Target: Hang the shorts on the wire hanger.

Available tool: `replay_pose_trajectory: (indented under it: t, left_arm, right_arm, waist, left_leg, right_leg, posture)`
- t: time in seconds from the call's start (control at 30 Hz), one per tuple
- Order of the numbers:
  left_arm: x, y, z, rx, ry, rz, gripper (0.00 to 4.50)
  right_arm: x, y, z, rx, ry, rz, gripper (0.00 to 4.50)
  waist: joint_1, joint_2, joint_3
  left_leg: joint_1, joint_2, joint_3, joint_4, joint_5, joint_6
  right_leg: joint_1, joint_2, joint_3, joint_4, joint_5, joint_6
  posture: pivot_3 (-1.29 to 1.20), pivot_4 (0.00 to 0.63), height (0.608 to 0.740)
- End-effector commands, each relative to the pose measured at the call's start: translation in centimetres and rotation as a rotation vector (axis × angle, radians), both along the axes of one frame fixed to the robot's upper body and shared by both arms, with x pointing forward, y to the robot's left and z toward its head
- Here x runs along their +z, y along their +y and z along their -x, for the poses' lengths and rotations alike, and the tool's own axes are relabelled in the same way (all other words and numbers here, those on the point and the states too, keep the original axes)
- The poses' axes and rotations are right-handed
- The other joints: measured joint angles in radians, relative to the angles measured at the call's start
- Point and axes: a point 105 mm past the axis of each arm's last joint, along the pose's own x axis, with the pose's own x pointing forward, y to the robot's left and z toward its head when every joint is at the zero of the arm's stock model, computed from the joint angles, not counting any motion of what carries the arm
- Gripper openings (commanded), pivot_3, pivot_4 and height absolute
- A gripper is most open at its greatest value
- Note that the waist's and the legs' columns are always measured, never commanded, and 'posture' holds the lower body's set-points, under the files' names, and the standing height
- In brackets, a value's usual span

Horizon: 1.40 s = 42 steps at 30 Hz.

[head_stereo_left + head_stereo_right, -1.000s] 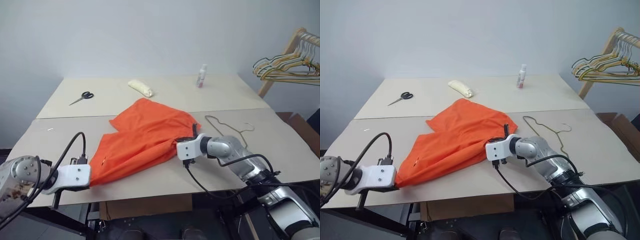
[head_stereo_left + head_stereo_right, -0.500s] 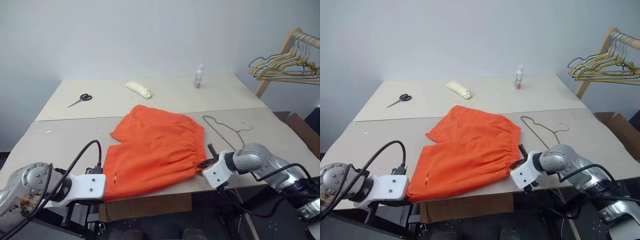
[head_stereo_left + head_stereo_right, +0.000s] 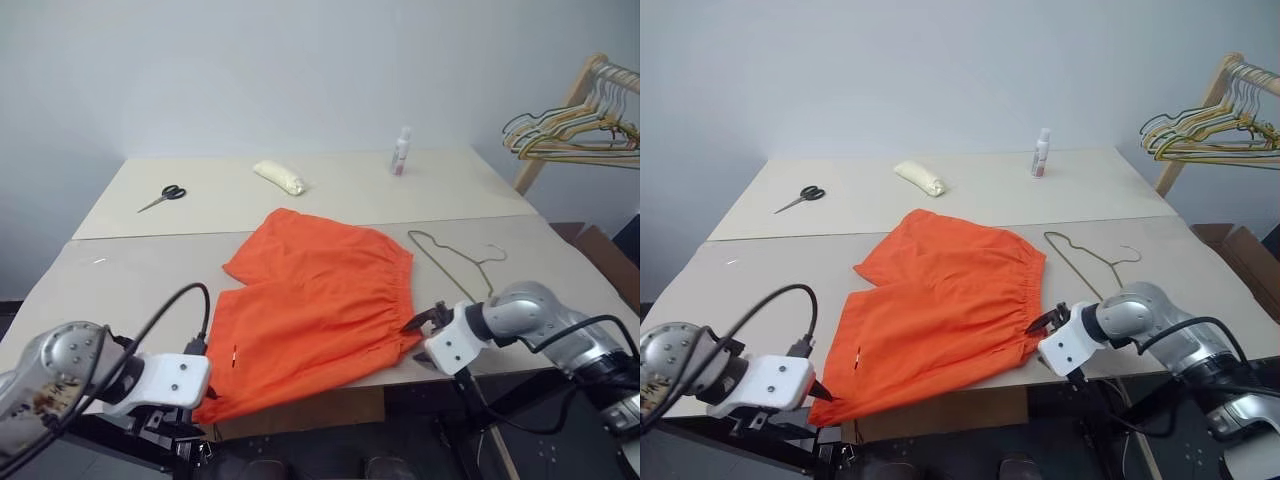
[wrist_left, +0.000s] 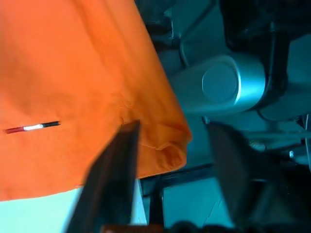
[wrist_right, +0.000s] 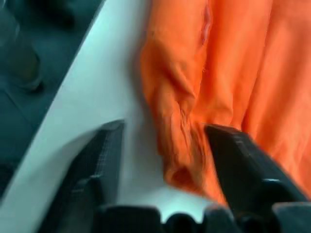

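The left pincer [image 3: 823, 392] sits at the near left corner of the shorts [image 3: 940, 310], at the front edge of the tabletop [image 3: 760, 270]. In the left wrist view its two black fingers [image 4: 114, 174] stand apart, released, with the orange hem corner [image 4: 165, 141] lying loose between them and drooping over the tabletop's edge; a small red and white tag [image 4: 31, 128] shows on the fabric nearby.

Farther back on the left, a pair of scissors [image 3: 801, 196] lies on the rear tabletop, and a pale yellowish bundle [image 3: 921, 177] rests to its right.

The shorts are spread flat across the middle of the near tabletop, the gathered waistband [image 3: 1025, 300] running along their right side and the legs pointing left. The front left part of the fabric hangs slightly past the front edge.

A small white bottle [image 3: 1042, 152] stands upright on the rear tabletop, behind the shorts and to the right.

The right pincer [image 3: 1050, 322] is just at the near end of the waistband. In the right wrist view its fingers [image 5: 104, 160] are spread wide, released, with a bunched fold of orange fabric lying on the tabletop between them, not squeezed.

The wire hanger [image 3: 1090, 262] lies flat on the tabletop just right of the waistband, apart from the shorts, its hook toward the right.

At the far right, a wooden rack [image 3: 1200, 110] carries a bundle of hangers [image 3: 1205, 135].
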Motion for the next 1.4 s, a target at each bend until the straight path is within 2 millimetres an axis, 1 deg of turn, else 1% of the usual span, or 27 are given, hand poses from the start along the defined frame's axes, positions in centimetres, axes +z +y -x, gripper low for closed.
replay_pose_trajectory:
  t: [0.03,0.07,0.17,0.23,0.3,0.4,0.5,0.57,0.67,0.73,0.8,0.9,1.0,1.1,1.2,1.3,1.4]
  left_arm:
    - [3.0,-0.6,-2.0,0.057,-0.100,0.175,3.97]
    - [3.5,-0.9,-2.5,0.068,-0.120,0.221,4.25]
    - [4.2,-1.7,-4.0,0.079,-0.182,0.303,4.25]
    - [4.3,-2.7,-4.8,0.062,-0.209,0.372,4.25]
    - [4.5,-3.8,-5.4,0.050,-0.202,0.447,4.25]
    - [4.7,-4.9,-6.5,0.041,-0.224,0.486,4.25]
    - [4.9,-5.6,-7.2,0.030,-0.238,0.498,4.25]
    - [5.0,-5.8,-7.5,0.034,-0.238,0.504,4.25]
    - [5.1,-5.8,-7.4,0.017,-0.229,0.512,4.25]
    - [6.1,-6.2,-7.0,0.013,-0.208,0.589,4.25]
    - [6.9,-6.4,-6.5,-0.004,-0.194,0.653,4.25]
    - [7.3,-6.7,-5.9,-0.016,-0.174,0.700,4.25]
    - [7.2,-6.9,-5.6,-0.018,-0.166,0.711,4.25]
    - [6.9,-7.0,-5.6,-0.017,-0.164,0.696,4.25]
    - [6.4,-7.0,-5.6,-0.014,-0.169,0.676,4.25]
    - [6.4,-7.0,-5.6,-0.016,-0.173,0.675,4.29]
    - [6.6,-6.9,-5.5,-0.016,-0.170,0.682,4.29]
  right_arm:
    - [4.5,-1.0,-1.5,-0.229,0.007,-0.198,3.37]
    - [4.8,-1.6,-1.8,-0.308,0.023,-0.230,3.37]
    - [5.2,-3.4,-3.7,-0.587,0.010,-0.317,3.37]
    - [5.2,-4.9,-5.6,-0.824,0.022,-0.450,3.37]
    - [4.5,-6.3,-6.7,-1.004,0.049,-0.532,3.37]
    - [2.9,-8.5,-7.9,-1.204,0.069,-0.553,3.37]
    - [1.5,-10.6,-8.8,-1.370,0.112,-0.546,3.37]
    - [0.8,-11.5,-9.2,-1.436,0.148,-0.551,3.37]
    - [0.0,-12.2,-9.4,-1.451,0.158,-0.519,3.37]
    - [-0.6,-12.6,-9.5,-1.458,0.180,-0.513,3.37]
    - [-0.8,-12.2,-9.4,-1.419,0.228,-0.537,3.37]
    - [-1.0,-11.8,-9.1,-1.354,0.259,-0.525,3.37]
    - [-2.0,-11.8,-8.7,-1.328,0.274,-0.449,3.37]
    - [-2.8,-11.8,-8.4,-1.316,0.300,-0.412,3.37]
    - [-4.3,-12.1,-7.9,-1.346,0.344,-0.351,3.37]
    - [-5.1,-12.4,-7.7,-1.402,0.392,-0.319,2.74]
    - [-5.6,-12.5,-7.4,-1.416,0.424,-0.283,1.71]
  waist:
    - [0.003,0.000,0.000]
    - [0.006,0.000,0.000]
    - [0.010,0.000,0.000]
    - [0.010,0.000,0.000]
    - [0.009,0.000,0.000]
    - [0.006,0.000,0.000]
    - [-0.002,0.000,0.000]
    - [-0.009,0.000,0.000]
    - [-0.020,0.000,0.000]
    - [-0.024,0.000,0.000]
    - [-0.028,0.000,0.000]
    - [-0.036,0.000,0.000]
    - [-0.043,0.000,0.000]
    - [-0.045,0.000,0.000]
    - [-0.044,0.000,0.000]
    - [-0.044,0.000,-0.001]
    - [-0.043,-0.002,-0.002]
  left_leg:
    - [0.000,0.000,0.000,0.000,0.000,0.000]
    - [0.000,0.000,-0.001,0.000,0.000,0.000]
    - [0.000,0.000,-0.001,0.000,0.000,0.000]
    - [-0.001,-0.001,-0.001,0.000,0.000,0.000]
    - [-0.001,-0.001,-0.001,0.001,0.000,-0.001]
    - [-0.002,-0.002,0.000,0.001,0.000,-0.001]
    - [-0.004,-0.003,0.000,0.001,0.000,-0.001]
    - [-0.004,-0.003,0.000,0.000,0.000,-0.001]
    - [-0.004,-0.002,0.000,0.000,0.000,-0.001]
    - [-0.004,-0.002,0.000,0.000,0.000,-0.001]
    - [-0.004,-0.002,0.001,0.000,0.000,-0.001]
    - [-0.004,-0.002,0.001,0.000,0.000,-0.001]
    - [-0.003,-0.002,0.001,0.000,0.000,-0.001]
    - [-0.002,-0.002,0.001,0.000,0.000,-0.001]
    - [-0.002,-0.002,0.000,0.000,0.000,-0.001]
    - [-0.001,-0.002,0.000,0.000,0.000,-0.001]
    - [0.000,-0.002,0.000,0.001,0.000,-0.001]
  right_leg:
    - [0.000,0.000,0.000,0.000,0.000,0.000]
    - [0.000,0.000,0.000,0.000,0.000,0.000]
    - [0.000,0.000,-0.001,0.000,0.001,0.001]
    - [-0.001,0.000,-0.001,0.000,0.001,0.001]
    - [0.000,0.001,0.000,0.000,0.002,0.001]
    - [-0.001,0.001,0.000,0.000,0.002,0.001]
    - [-0.003,0.000,0.001,-0.001,0.002,0.002]
    - [-0.003,0.000,0.001,-0.001,0.002,0.002]
    - [-0.003,0.001,0.001,-0.002,0.002,0.002]
    - [-0.003,0.001,0.001,-0.002,0.002,0.002]
    - [-0.003,0.001,0.002,-0.002,0.002,0.002]
    - [-0.003,0.001,0.002,-0.002,0.003,0.003]
    - [-0.002,0.001,0.002,-0.001,0.003,0.003]
    - [-0.002,0.001,0.002,-0.001,0.003,0.003]
    - [-0.001,0.001,0.002,-0.002,0.003,0.003]
    - [0.001,0.001,0.001,-0.002,0.003,0.003]
    - [0.002,0.001,0.002,-0.002,0.003,0.003]
  posture:
    - [0.03,0.000,0.740]
    - [0.03,0.000,0.740]
    - [0.02,0.000,0.740]
    - [0.01,0.000,0.740]
    - [-0.01,0.000,0.740]
    - [-0.02,0.000,0.740]
    - [-0.02,0.000,0.740]
    - [-0.02,0.000,0.740]
    - [-0.02,0.000,0.740]
    - [-0.01,0.000,0.740]
    - [0.00,0.000,0.740]
    - [0.00,0.000,0.740]
    - [0.00,0.000,0.740]
    - [0.01,0.000,0.740]
    - [0.01,0.000,0.740]
    - [0.01,0.000,0.740]
    - [0.01,0.000,0.740]
